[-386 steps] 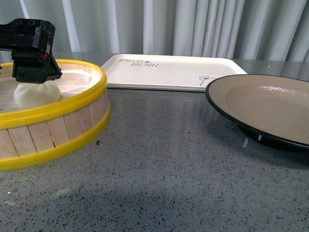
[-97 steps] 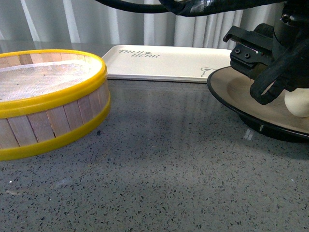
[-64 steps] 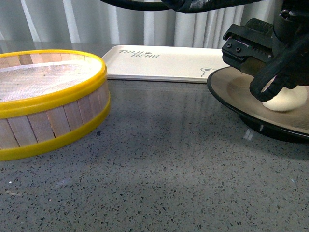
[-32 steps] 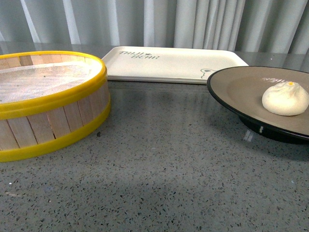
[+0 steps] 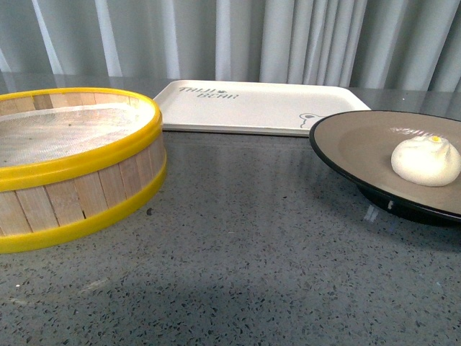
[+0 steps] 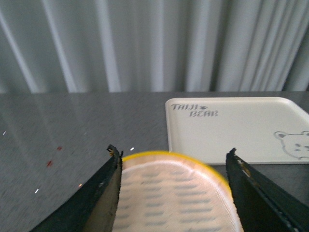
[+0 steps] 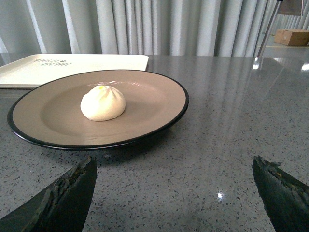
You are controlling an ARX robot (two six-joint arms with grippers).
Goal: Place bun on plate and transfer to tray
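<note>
The creamy-white bun (image 5: 426, 160) with a yellow dot sits on the tan, black-rimmed plate (image 5: 360, 144) at the right of the table; it also shows in the right wrist view (image 7: 103, 102) on the plate (image 7: 159, 96). The cream tray (image 5: 252, 107) with grey lettering and a bear drawing lies at the back, empty; it also shows in the left wrist view (image 6: 241, 128). Neither arm shows in the front view. My left gripper (image 6: 171, 154) is open above the steamer basket. My right gripper (image 7: 174, 166) is open over bare table, short of the plate.
A yellow-rimmed wooden steamer basket (image 5: 79, 169) stands at the left, empty, with a white liner; it also shows in the left wrist view (image 6: 174, 193). The table is grey speckled stone (image 5: 252, 274). Grey curtains hang behind.
Six seconds ago the left gripper was at the bun in the steamer. It carried the bun to the plate, let it go and drew out of the front view. The bun rests on the plate.
</note>
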